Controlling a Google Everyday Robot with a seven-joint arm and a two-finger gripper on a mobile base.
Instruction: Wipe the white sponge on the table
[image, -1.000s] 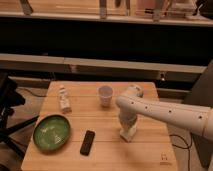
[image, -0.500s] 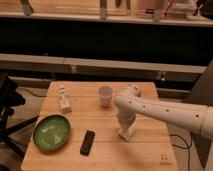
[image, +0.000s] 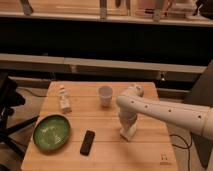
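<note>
Dark shelving and a long rail stand behind the table (image: 100, 155), pale planks, small logo at its 5 o'clock corner.

Camera view, items:
- Green bowl (image: 51, 132), at 8 o'clock.
- Black remote (image: 87, 142), at 6 o'clock, just beside the bowl.
- White paper cup (image: 105, 95), at 12 o'clock.
- Small white bottle-like figure (image: 63, 98), at 10 o'clock.
- Gripper (image: 128, 129), at 4 o'clock, pointing down, arm entering from 3 o'clock. Grasp: cannot tell.
- White sponge (image: 129, 133), directly beneath the gripper, against the tabletop.

Step, as judged: wiping in hand. Next move calls for downward pressure while sliding across bare planks, clear of the remote.
</note>
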